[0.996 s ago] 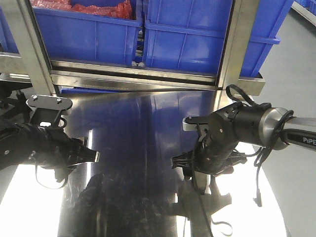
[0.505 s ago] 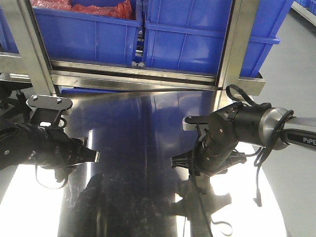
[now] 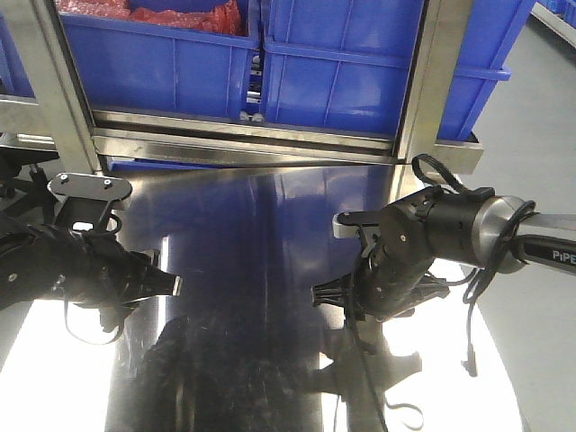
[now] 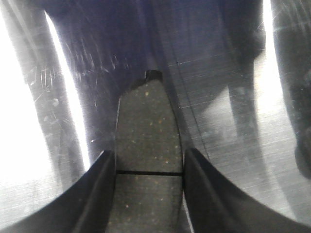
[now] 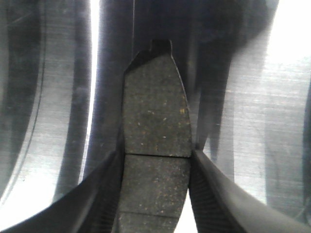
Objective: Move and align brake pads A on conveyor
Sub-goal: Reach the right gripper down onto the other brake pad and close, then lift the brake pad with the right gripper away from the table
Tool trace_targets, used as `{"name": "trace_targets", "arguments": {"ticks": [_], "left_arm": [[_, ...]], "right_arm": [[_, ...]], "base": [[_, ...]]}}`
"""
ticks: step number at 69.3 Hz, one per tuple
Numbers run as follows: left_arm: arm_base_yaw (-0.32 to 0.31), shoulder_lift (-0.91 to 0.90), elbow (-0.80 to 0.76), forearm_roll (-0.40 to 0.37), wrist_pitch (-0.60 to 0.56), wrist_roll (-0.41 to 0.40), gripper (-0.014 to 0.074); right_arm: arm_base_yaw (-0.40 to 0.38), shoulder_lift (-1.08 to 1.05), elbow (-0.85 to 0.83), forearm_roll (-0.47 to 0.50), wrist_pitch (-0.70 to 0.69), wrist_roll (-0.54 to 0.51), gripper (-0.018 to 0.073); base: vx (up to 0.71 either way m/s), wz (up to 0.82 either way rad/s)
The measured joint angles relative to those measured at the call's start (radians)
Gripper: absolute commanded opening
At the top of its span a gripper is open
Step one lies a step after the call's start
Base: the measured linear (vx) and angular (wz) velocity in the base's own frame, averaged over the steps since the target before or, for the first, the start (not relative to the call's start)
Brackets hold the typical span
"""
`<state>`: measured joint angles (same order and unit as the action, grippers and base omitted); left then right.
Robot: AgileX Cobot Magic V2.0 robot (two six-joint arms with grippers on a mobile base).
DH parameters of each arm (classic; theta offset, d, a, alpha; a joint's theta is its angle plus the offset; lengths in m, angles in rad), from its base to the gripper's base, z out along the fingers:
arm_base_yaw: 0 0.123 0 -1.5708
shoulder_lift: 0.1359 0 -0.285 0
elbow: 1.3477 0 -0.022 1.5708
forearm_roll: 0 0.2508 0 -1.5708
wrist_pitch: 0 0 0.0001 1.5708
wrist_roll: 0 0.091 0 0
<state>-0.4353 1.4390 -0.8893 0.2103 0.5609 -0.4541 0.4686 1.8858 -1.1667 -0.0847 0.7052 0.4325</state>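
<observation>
Left tool [image 4: 149,160] is clamped on a brake pad [image 4: 148,131]. In the left wrist view its two black fingers [image 4: 99,194] press against the long edges of the dark grey, speckled pad, just at the thin groove that crosses it. The pad reaches forward from the fingers, narrows, and ends in a small square tab. Under it lies the shiny steel table [image 4: 233,73], scratched and streaked with bright glare.

The right tool [image 5: 156,153] is likewise closed on a second brake pad [image 5: 155,111]. Its fingers [image 5: 214,194] grip the sides at the cross groove, and the tabbed end points away from the wrist over the same reflective steel.

In the front-facing view the left tool [image 3: 166,285] sits at the left edge of the table [image 3: 261,225], on an arm wrapped in black covering. The right tool [image 3: 326,293] sits right of the table's middle, on a black and silver arm with loose cables. The two tools point mostly down at the table and are well apart, with bare steel between them. Both are low over the surface, each with its dark reflection below. The left pad is clear of the steel; whether the right pad touches it cannot be told.

Behind the table stands a steel frame [image 3: 423,81] carrying blue bins [image 3: 342,54], and the left bin holds something red [image 3: 180,16].
</observation>
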Motion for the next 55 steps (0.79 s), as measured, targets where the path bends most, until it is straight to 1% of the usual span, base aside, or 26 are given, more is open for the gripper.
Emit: {"name": "trace_targets", "arguments": {"ticks": [15, 39, 55], "left_arm": [[0.000, 0.000, 0.000, 0.000, 0.000, 0.000, 0.0020], [0.000, 0.000, 0.000, 0.000, 0.000, 0.000, 0.0020], [0.000, 0.000, 0.000, 0.000, 0.000, 0.000, 0.0020]], "right_arm": [[0.000, -0.013, 0.000, 0.000, -0.005, 0.000, 0.0153], [0.000, -0.120, 0.000, -0.005, -0.006, 0.000, 0.0154], [0.000, -0.128, 0.000, -0.013, -0.005, 0.000, 0.0154]], "base": [[0.00, 0.00], [0.00, 0.00], [0.00, 0.00]]}}
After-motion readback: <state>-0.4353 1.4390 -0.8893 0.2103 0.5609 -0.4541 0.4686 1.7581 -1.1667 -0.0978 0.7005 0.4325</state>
